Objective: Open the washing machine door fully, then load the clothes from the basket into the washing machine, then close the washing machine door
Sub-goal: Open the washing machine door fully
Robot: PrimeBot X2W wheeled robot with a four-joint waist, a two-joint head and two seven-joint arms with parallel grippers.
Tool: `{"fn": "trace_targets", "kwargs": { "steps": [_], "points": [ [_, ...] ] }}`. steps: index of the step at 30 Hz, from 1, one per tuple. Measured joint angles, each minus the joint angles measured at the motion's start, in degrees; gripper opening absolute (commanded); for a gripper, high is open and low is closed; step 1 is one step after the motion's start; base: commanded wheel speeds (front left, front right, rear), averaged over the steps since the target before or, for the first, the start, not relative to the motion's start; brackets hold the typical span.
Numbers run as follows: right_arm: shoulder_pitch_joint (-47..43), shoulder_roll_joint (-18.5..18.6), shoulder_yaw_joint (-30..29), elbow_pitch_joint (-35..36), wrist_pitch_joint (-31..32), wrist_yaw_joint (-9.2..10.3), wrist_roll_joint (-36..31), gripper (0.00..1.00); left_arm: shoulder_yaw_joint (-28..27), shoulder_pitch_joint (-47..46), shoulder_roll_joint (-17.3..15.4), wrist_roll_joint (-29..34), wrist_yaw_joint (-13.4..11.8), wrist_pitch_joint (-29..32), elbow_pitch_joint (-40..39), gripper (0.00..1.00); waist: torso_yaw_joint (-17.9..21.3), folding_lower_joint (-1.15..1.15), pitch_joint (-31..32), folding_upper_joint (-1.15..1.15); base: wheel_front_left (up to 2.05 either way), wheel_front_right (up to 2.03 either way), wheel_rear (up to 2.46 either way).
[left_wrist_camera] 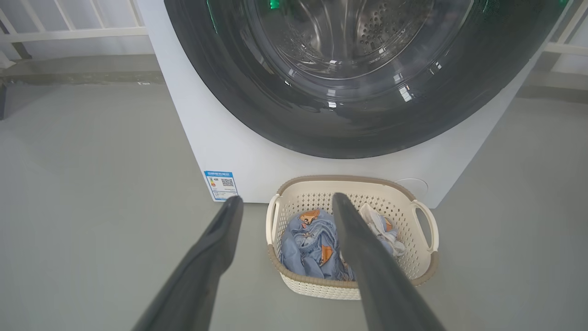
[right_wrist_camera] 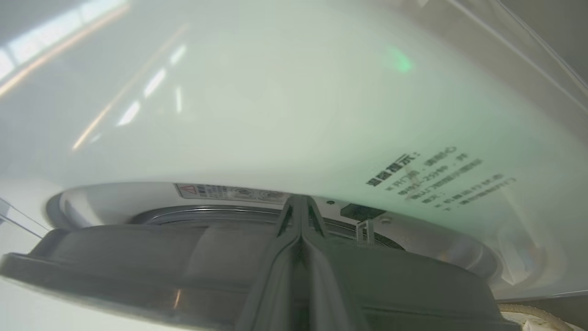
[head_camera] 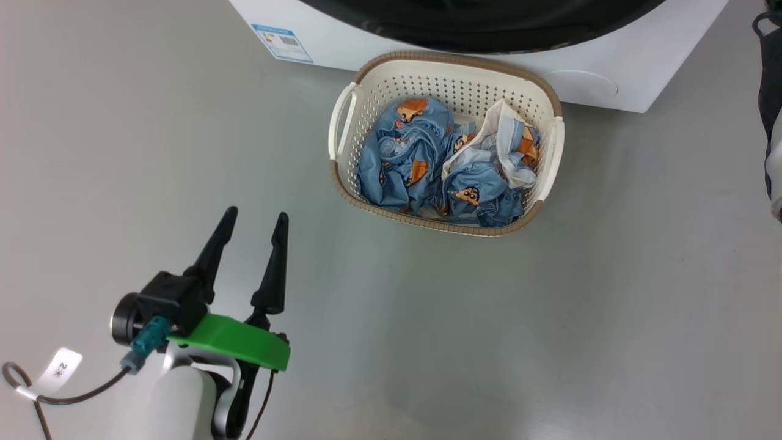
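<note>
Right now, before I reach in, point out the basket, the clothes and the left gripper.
the basket (head_camera: 452,82): head view, on its perforated back wall.
the clothes (head_camera: 421,162): head view, on the blue fabric in the bundle's left half.
left gripper (head_camera: 256,214): head view, midway between its open fingertips.

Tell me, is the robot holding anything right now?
No. The left gripper is open and empty; the right gripper is shut on nothing, its tips at the edge of the washing machine door.
</note>
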State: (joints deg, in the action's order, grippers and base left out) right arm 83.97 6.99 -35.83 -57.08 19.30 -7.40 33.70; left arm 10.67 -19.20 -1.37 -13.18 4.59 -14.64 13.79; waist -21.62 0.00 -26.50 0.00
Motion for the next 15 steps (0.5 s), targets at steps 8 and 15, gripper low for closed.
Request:
{"fn": "trace_targets", "kwargs": {
  "steps": [8,15],
  "points": [
    [2.2,0.2,-2.1,-1.6,3.1,0.00,-1.5,0.00,0.3,-0.3,0.0,-0.8,-0.4,0.0,-0.2,1.00,-0.3,0.00,-1.1,0.00,0.00,0.00,0.00],
    [2.2,0.7,-2.9,-1.4,9.5,0.00,-1.2,0.00,0.4,-1.1,0.0,-0.8,-0.8,0.0,-0.8,1.00,-0.1,0.00,-0.5,0.00,0.00,0.00,0.00]
  ]
}}
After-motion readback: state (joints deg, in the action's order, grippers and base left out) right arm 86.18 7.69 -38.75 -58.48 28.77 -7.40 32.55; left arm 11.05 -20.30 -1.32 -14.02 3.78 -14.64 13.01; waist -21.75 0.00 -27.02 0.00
